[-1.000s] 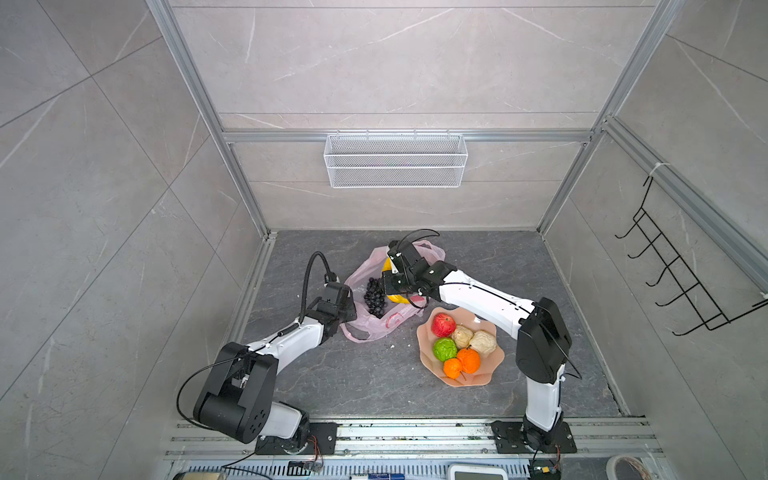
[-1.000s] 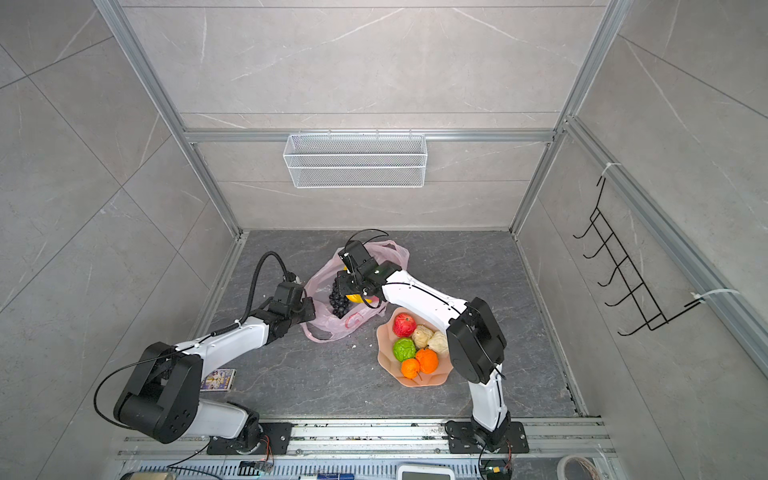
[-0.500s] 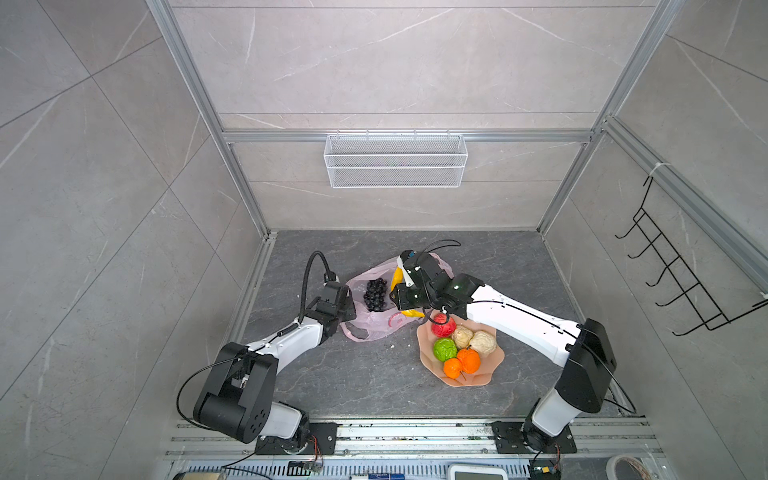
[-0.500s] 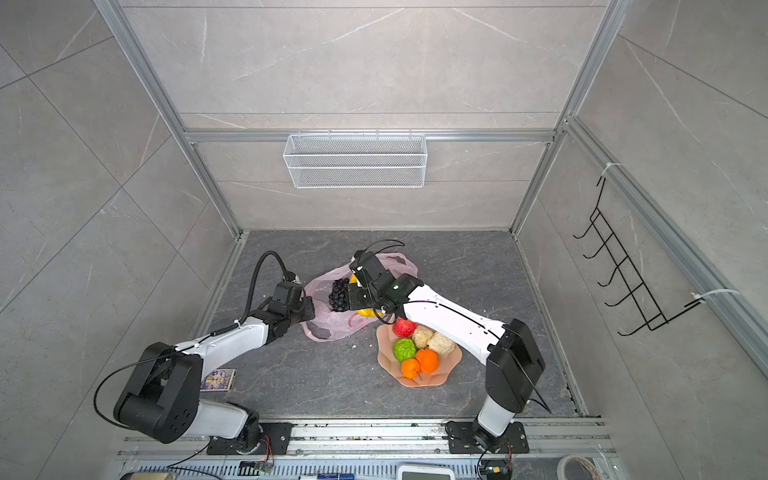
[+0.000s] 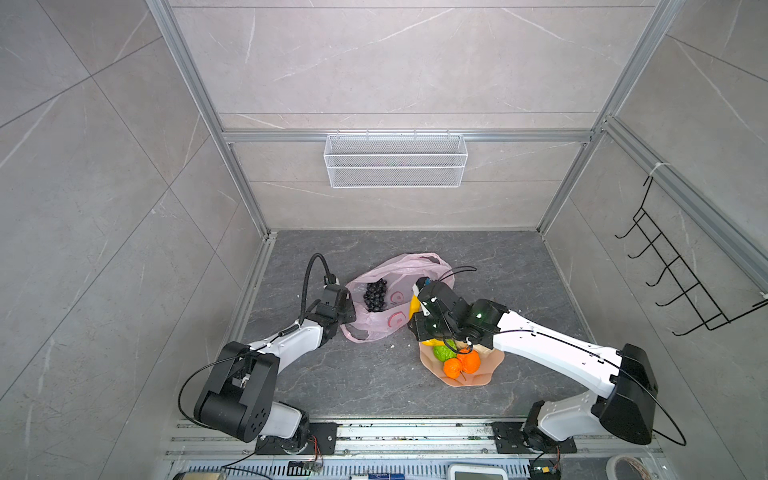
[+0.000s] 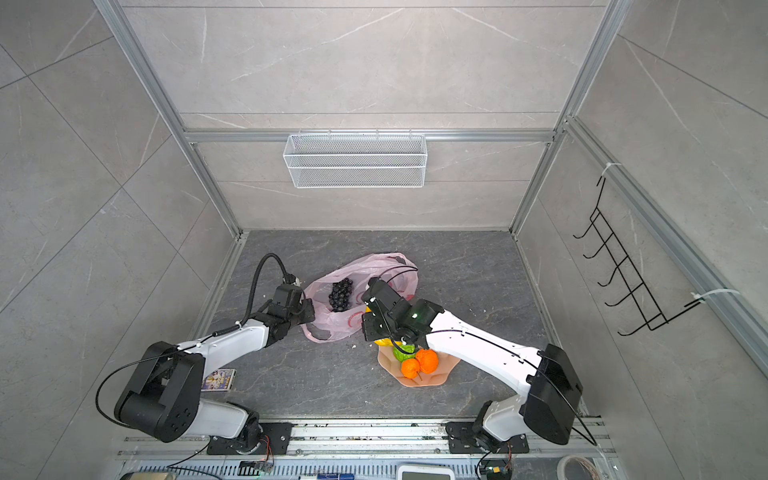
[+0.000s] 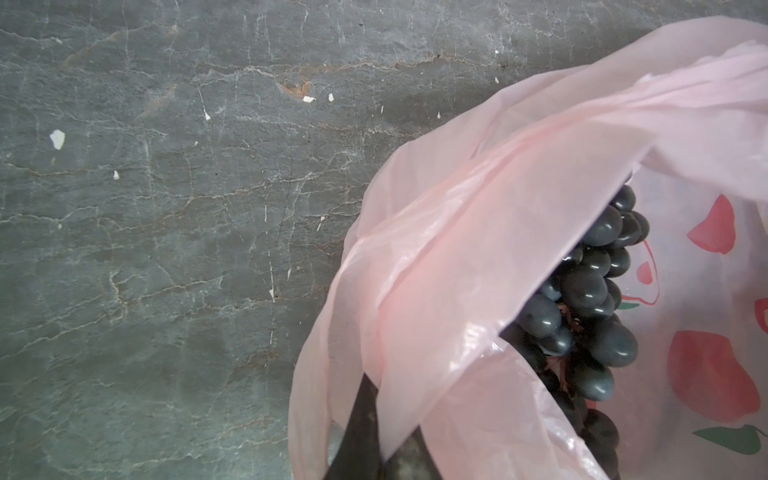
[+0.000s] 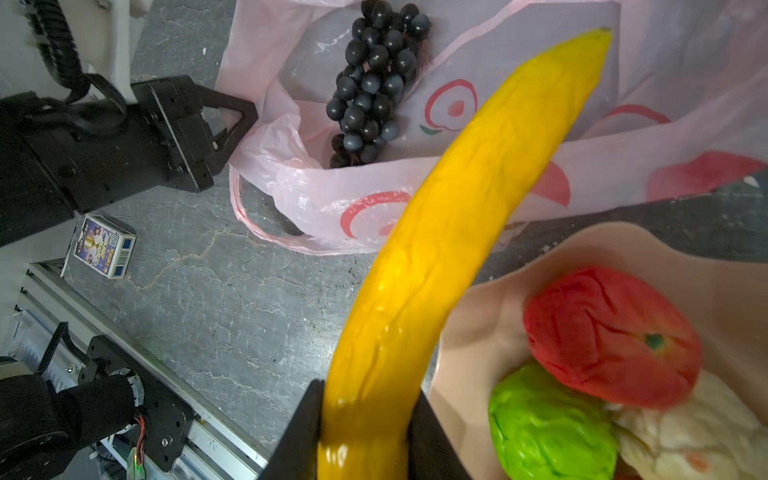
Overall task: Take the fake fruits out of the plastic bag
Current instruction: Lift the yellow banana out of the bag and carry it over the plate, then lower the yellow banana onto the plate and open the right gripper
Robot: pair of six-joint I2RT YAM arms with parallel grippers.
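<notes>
Grapes lie inside the pink bag on the floor. The left claw is pinched together on the bag's edge. The right claw squeezes the yellow banana at the plate's edge, near the red apple.

- The right end effector clamps the middle of a long, glossy yellow plastic banana between two black fingers.
- The banana crosses above a crinkly translucent pale pink plastic bag, which holds a dark purple grape bunch.
- A peach scalloped plate carries a red apple, a green lumpy ball and a beige knobbly lump.
- The black left end effector meets the bag's edge, near a small printed box on the grey desk.
</notes>
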